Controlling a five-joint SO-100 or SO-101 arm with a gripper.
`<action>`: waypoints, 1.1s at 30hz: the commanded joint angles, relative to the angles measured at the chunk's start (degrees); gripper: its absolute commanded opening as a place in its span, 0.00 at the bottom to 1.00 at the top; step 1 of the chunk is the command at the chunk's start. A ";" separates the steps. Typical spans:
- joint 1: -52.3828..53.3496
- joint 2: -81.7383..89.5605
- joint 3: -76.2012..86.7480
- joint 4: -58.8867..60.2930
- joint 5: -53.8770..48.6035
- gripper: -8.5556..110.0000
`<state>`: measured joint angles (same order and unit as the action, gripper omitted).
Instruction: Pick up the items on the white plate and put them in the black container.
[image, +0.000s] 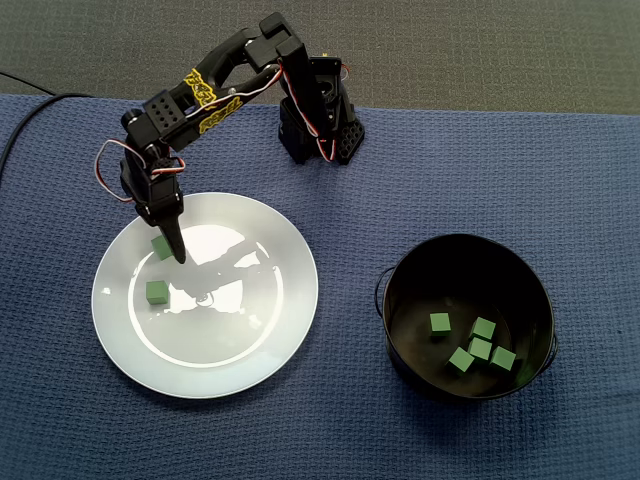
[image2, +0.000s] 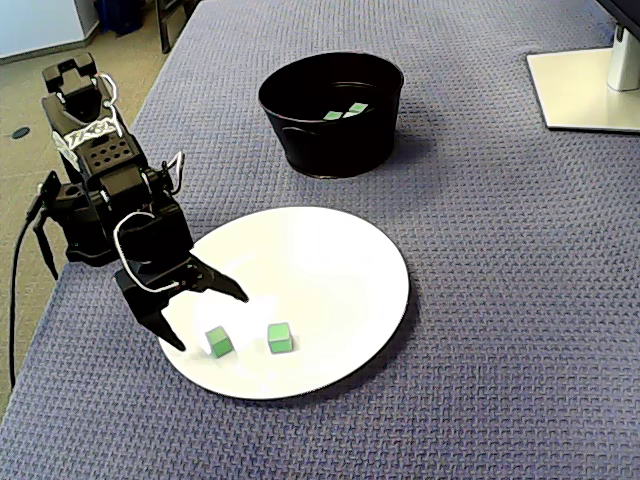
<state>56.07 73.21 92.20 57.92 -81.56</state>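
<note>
Hovering with jaws spread, end effector (image2: 208, 318) sits at the arm-side edge of the white plate (image2: 350, 250); nearer green cube (image2: 219, 341) lies just past its fingertips, second cube (image2: 280, 337) beside that.

Arm (image: 190, 100) bends downward, jaws spread wide apart.

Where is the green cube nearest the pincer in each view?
In a fixed view: the green cube sits at the upper left of the white plate, the upper of the two there.
In a fixed view: the green cube sits at the lower left of the white plate, the left of the two, beside the open pincer.
Shared landmark: the black container, at the right in one view and at the top in the other.
</note>
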 joint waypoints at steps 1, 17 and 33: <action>0.09 0.18 0.88 -3.52 0.62 0.40; 0.18 0.00 3.69 -6.33 0.62 0.26; 0.26 1.14 6.77 -8.35 0.88 0.07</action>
<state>55.81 73.30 98.35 50.01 -81.04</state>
